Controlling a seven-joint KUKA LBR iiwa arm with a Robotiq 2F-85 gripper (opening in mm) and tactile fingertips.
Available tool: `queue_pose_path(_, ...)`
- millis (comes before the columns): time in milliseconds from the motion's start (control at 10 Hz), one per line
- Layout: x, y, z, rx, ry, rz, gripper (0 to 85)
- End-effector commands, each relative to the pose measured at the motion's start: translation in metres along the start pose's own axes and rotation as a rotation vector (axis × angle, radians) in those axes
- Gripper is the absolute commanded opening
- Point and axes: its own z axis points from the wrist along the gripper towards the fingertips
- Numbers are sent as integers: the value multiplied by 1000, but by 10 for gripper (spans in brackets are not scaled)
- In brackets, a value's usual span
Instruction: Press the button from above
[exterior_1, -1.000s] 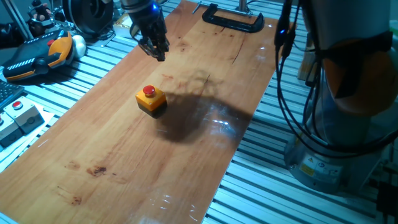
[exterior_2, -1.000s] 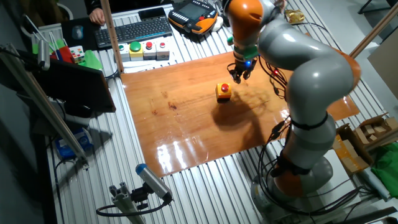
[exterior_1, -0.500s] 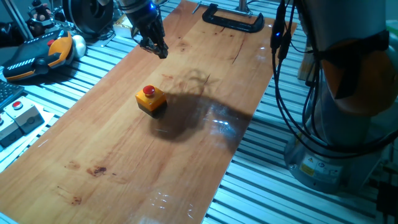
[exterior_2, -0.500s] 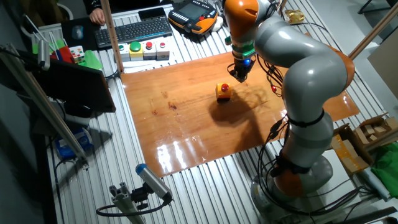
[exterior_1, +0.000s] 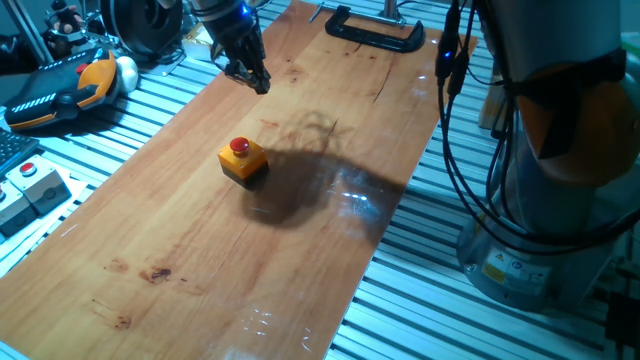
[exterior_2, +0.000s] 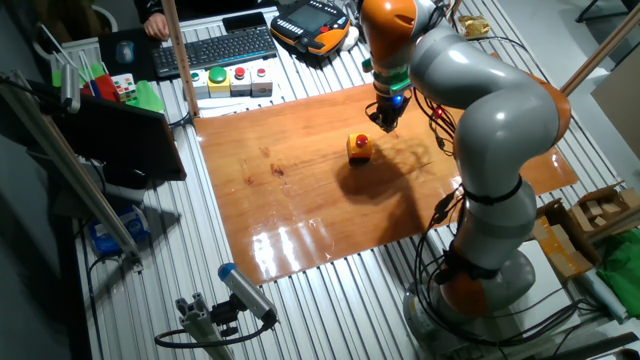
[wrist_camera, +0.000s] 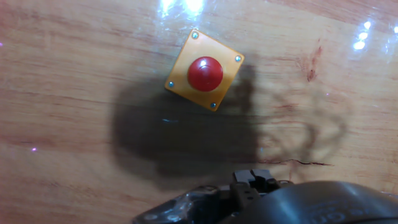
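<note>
The button (exterior_1: 239, 147) is a small round red cap on a square orange-yellow box (exterior_1: 246, 163) with a black base, standing on the wooden board (exterior_1: 200, 260). It also shows in the other fixed view (exterior_2: 361, 142) and in the upper middle of the hand view (wrist_camera: 205, 73). My gripper (exterior_1: 258, 82) hangs in the air beyond the button, up and to the side of it, not over it. In the hand view its fingertips (wrist_camera: 252, 177) sit side by side and touch, holding nothing. It also shows in the other fixed view (exterior_2: 384, 126).
A black clamp (exterior_1: 375, 30) grips the board's far end. A teach pendant (exterior_1: 60, 90) and a pale grey box with a red button (exterior_1: 30, 180) lie off the board. A keyboard (exterior_2: 215, 48) lies beyond. My arm's base (exterior_1: 540, 250) and cables stand beside the board.
The gripper closed on nothing, staying in place, between one second and half a second ago. Since then nothing has moved.
</note>
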Motion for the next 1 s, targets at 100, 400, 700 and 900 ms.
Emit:
queue_pose_path(100, 0, 0, 0, 1, -3, 1, 7)
queue_pose_path(400, 0, 0, 0, 0, -5, 7, 7)
queue_pose_path(700, 0, 0, 0, -29, -26, 38, 7)
queue_pose_path(900, 0, 0, 0, -99, -55, 70, 7)
